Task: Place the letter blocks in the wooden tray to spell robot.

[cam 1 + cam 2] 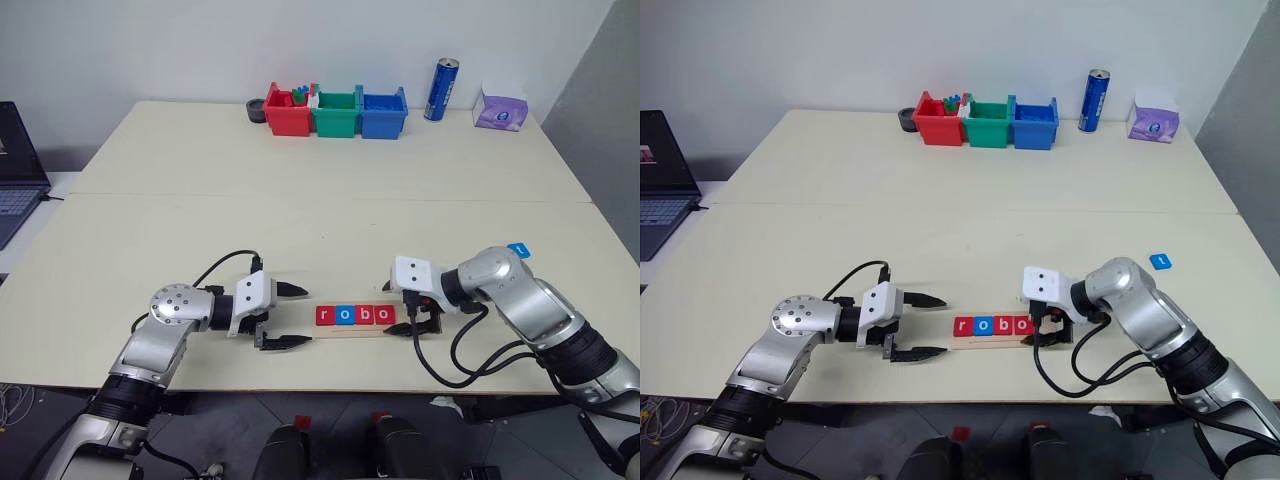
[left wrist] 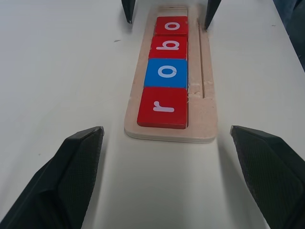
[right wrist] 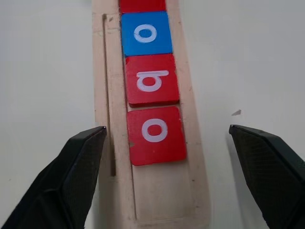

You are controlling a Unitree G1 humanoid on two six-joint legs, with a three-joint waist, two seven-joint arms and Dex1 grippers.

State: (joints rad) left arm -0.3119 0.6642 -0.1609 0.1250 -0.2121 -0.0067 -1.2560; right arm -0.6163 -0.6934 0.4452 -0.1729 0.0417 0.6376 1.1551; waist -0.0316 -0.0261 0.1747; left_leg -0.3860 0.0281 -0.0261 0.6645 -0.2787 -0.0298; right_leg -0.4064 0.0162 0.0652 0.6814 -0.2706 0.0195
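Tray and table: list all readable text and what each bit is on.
"r" on the first red block in the wooden tray
"o" on the blue block
"b" on the next red block
"o" on the last red block
Loose blue tile, blue can, tissue pack: unreadable.

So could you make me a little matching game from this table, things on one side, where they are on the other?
Things:
1. second "o" tile
2. loose blue tile
3. blue can
4. blue "o" tile

Places:
A. far edge, beside the purple tissue pack
B. on bare table, outside the wooden tray
C. between "r" and "b"
D. last filled slot, ahead of the right gripper

Pairs: 1-D, 2-B, 3-A, 4-C
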